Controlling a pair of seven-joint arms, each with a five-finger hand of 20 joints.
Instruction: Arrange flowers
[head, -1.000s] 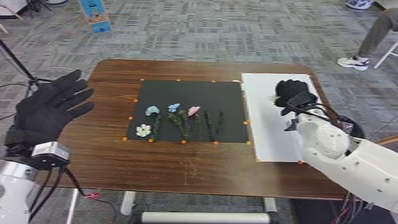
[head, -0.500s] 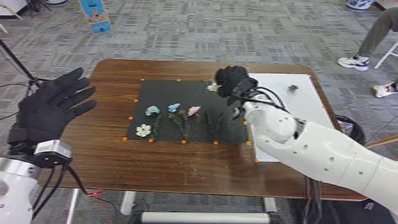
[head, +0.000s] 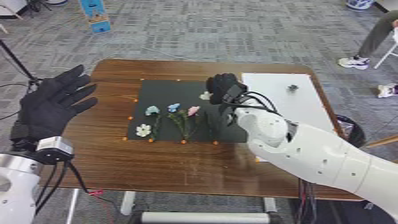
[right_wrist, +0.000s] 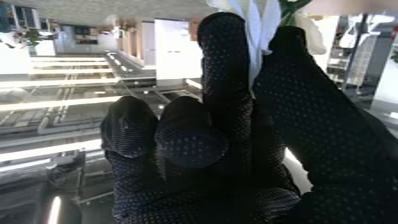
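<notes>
Over the right part of the black mat (head: 160, 92) is my right hand (head: 226, 87), with a white flower (head: 205, 95) at its left side. In the right wrist view the right hand (right_wrist: 226, 115) pinches the white flower (right_wrist: 260, 40) between finger and thumb. On the mat lie a white flower head (head: 143, 130), a pale blue one (head: 151, 109), a blue one (head: 174, 107) and a pink one (head: 193, 110), with green stems (head: 187, 127) near them. My left hand (head: 51, 106) is open beyond the table's left side.
A white board (head: 289, 92) lies right of the mat, with a small dark green piece (head: 292, 88) on it. Orange markers edge the mat on the brown table (head: 195, 170). My right forearm crosses the board and the table's right front.
The right hand has moved left from the white board to the mat, carrying the white flower. The small green piece on the board has come into sight. The left hand has barely moved.
</notes>
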